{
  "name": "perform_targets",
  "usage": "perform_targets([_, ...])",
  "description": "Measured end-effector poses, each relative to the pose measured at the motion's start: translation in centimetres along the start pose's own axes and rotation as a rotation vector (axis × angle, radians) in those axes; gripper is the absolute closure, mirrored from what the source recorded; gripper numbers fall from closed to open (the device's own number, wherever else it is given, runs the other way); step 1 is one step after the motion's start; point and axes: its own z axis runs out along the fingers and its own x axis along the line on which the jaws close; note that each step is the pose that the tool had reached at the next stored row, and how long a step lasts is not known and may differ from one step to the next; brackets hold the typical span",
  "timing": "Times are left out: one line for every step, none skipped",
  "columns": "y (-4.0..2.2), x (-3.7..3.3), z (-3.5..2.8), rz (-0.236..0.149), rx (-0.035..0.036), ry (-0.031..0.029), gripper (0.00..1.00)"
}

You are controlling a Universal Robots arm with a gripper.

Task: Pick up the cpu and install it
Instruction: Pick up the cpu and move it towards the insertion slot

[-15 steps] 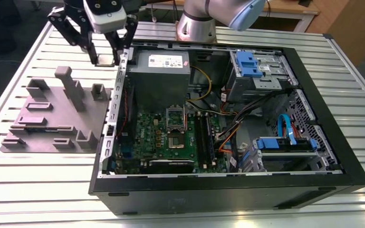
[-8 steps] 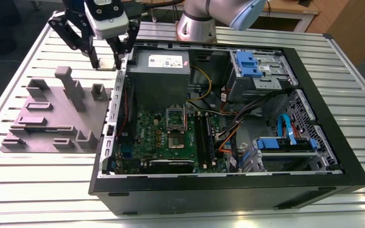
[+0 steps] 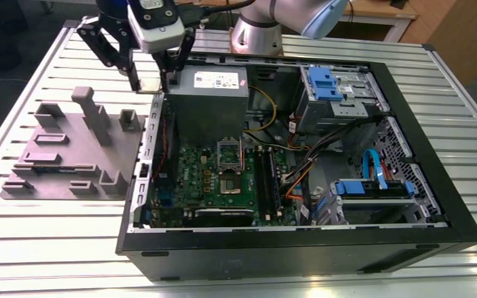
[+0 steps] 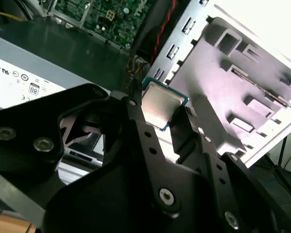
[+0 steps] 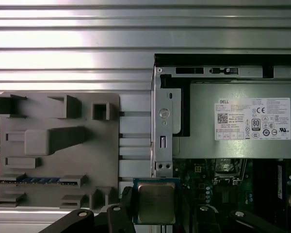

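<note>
The cpu (image 4: 161, 103) is a small square chip with a silvery metal top and a green-blue rim, and my gripper (image 4: 160, 119) is shut on it by two opposite edges. In the first wrist view the cpu (image 5: 156, 202) hangs over the case's side wall, between the fixture block and the motherboard. In the exterior view the gripper (image 3: 149, 82) is raised above the far corner of the open computer case (image 3: 305, 248), on the exterior view's left, beside the power supply (image 3: 209, 84). The motherboard's silver socket frame (image 3: 228, 166) lies lower down in the case, apart from the gripper.
A grey-mauve plastic block (image 3: 69, 158) with upright posts lies on the slatted metal table (image 3: 40, 248) beside the case, on the exterior view's left. Inside the case are blue drive bays (image 3: 331, 84), loose cables (image 3: 305, 167) and a dark card (image 3: 213, 217).
</note>
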Motion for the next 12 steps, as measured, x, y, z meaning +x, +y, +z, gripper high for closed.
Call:
perform_targets([0.0,-0.2,0.0,0.0,-0.0001,-0.0001,0.53])
perform_targets([-0.01,-0.39,0.0,0.0,-0.0001,0.0,0.53])
perform_targets([-0.01,-0.6,0.0,0.0,-0.0001,-0.0001,0.53])
perform_targets([-0.01,-0.8,0.0,0.0,-0.0001,-0.0001,0.53])
perform_targets([-0.02,-1.01,0.0,0.0,-0.0001,-0.0001,0.53])
perform_targets([-0.02,-1.17,0.0,0.0,0.0,0.0,0.53])
perform_targets([-0.02,-1.32,0.0,0.0,-0.0001,0.0,0.53])
perform_targets([-0.02,-1.49,0.0,0.0,-0.0001,-0.0001,0.53])
perform_targets([-0.03,-1.64,0.0,0.0,-0.0001,-0.0001,0.53])
perform_targets([-0.03,-1.73,0.0,0.0,-0.0001,-0.0001,0.53])
perform_targets([-0.04,-1.79,0.0,0.0,-0.0001,-0.0001,0.53])
perform_targets([-0.04,-1.83,-0.01,0.0,0.0,0.0,0.53])
